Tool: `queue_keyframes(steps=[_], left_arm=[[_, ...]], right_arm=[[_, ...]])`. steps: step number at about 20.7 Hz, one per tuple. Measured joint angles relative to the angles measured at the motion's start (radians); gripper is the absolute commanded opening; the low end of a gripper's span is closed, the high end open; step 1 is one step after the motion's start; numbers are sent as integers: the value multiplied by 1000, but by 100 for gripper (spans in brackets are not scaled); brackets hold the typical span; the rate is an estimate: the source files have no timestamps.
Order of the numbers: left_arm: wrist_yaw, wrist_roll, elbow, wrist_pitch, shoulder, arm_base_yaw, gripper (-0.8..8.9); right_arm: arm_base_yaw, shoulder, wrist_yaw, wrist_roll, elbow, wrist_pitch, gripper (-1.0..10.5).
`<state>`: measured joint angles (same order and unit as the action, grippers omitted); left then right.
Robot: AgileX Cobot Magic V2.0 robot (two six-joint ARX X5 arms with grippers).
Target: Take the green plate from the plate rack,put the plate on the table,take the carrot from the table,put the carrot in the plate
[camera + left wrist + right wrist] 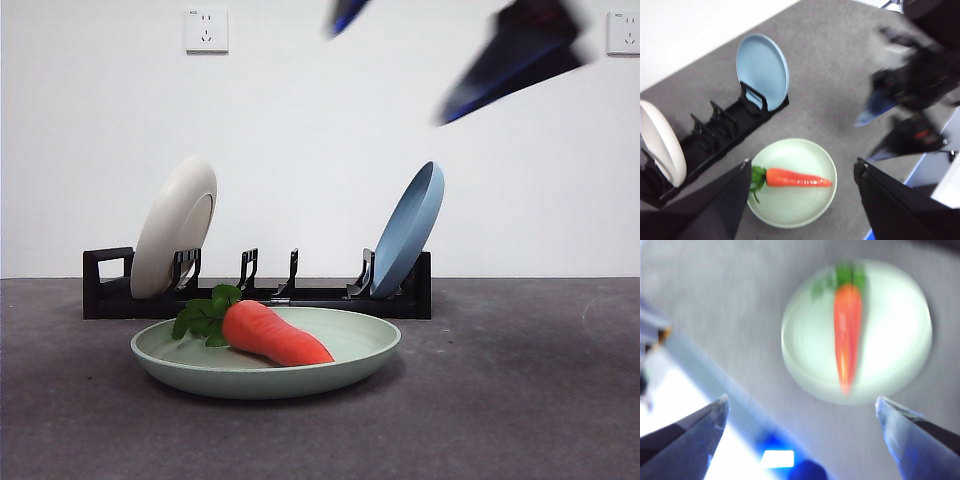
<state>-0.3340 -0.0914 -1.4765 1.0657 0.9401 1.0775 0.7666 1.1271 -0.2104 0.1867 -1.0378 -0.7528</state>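
The carrot (272,334) lies in the green plate (340,366). The right gripper (802,412) hangs high above it at 1 o'clock, jaws wide apart, holding nothing.

— What stands in the way over the table (520,400)?

— Little: the green plate (350,358) with the carrot (275,335) lies just before the rack (420,295). Behind it a cream plate (175,238) and a blue plate (410,228) lean up — bare slots between them. Open tabletop lies to either side.
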Motion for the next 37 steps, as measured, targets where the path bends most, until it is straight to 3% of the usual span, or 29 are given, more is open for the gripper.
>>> queue_keyframes(steps=[4, 6, 8, 10, 11, 37], left_arm=[[13, -32, 0, 70, 0, 0, 341], [42, -48, 0, 101, 0, 0, 323], [73, -61, 0, 130, 0, 0, 197], [84, -75, 0, 157, 0, 0, 8], [84, -79, 0, 171, 0, 0, -11], [78, -94, 0, 220, 0, 0, -4]], right_arm=[[0, -131, 0, -3, 0, -201, 486], [0, -169, 0, -3, 0, -243, 405], [0, -200, 0, -3, 0, -266, 276], [0, -222, 0, -3, 0, -273, 91], [0, -231, 0, -4, 0, -273, -4], [0, -245, 1, -22, 0, -276, 2]])
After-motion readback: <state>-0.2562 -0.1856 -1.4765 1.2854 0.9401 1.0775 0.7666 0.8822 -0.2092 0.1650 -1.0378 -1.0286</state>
